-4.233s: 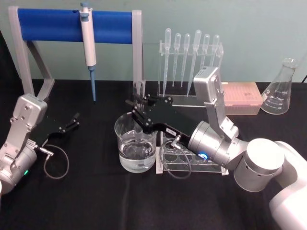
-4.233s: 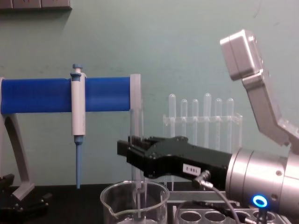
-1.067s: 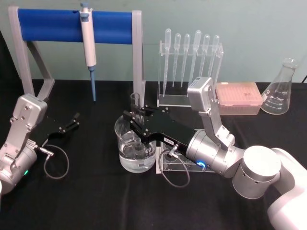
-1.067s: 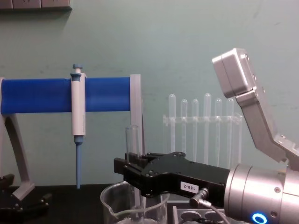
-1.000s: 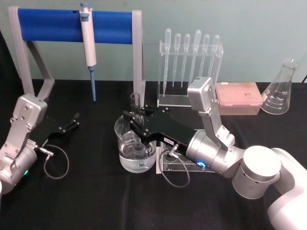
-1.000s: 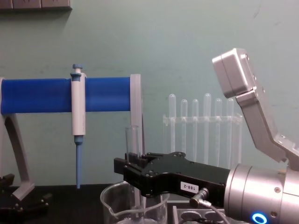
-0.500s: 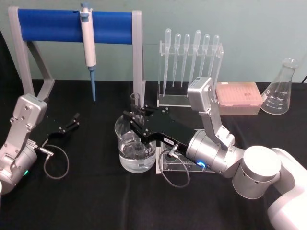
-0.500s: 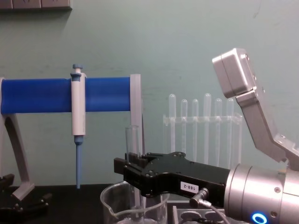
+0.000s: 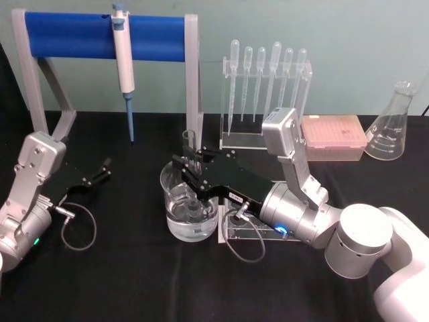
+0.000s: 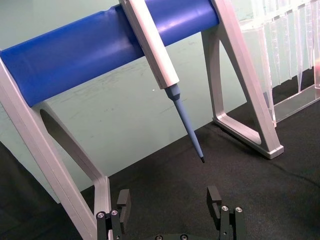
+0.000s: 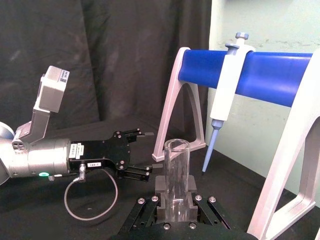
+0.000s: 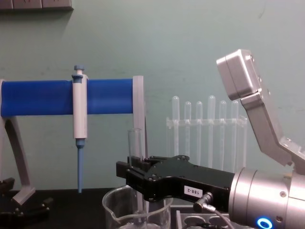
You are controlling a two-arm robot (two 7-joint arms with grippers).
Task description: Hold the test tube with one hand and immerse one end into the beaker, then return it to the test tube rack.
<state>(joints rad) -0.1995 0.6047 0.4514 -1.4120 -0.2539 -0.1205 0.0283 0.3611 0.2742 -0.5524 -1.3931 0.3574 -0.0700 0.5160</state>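
Test tube: the test tube (image 9: 190, 142) stands upright near the middle of the table, its open rim above the jaws and its lower part down inside the beaker; in the head view the bottom end seems to sit in the liquid.
Beaker: the beaker (image 9: 171, 201) is on the black table (image 9: 134, 282), partly filled with clear liquid, just left of the test tube rack.
Right gripper: the right gripper (image 9: 191, 166) reaches in from the right, level over the beaker's rim, with its jaws closed narrowly on the tube's upper half; the right wrist view shows the tube (image 11: 176, 172) clamped between them.
Left gripper: the left gripper (image 9: 104, 168) lies low at the left of the table, well apart from the beaker, its fingers (image 10: 122, 200) spread wide and holding nothing.
Test tube rack: the test tube rack (image 12: 188, 220) is clear, with round holes, and sits under the right arm.
Far side: a white-and-blue pipettor (image 9: 122, 50) hangs on a blue bar stand (image 9: 74, 37) at far left; a rack of plastic pipettes (image 9: 268, 80) is far centre, with a pink box (image 9: 334, 134) and a conical flask (image 9: 392, 127) to its right.
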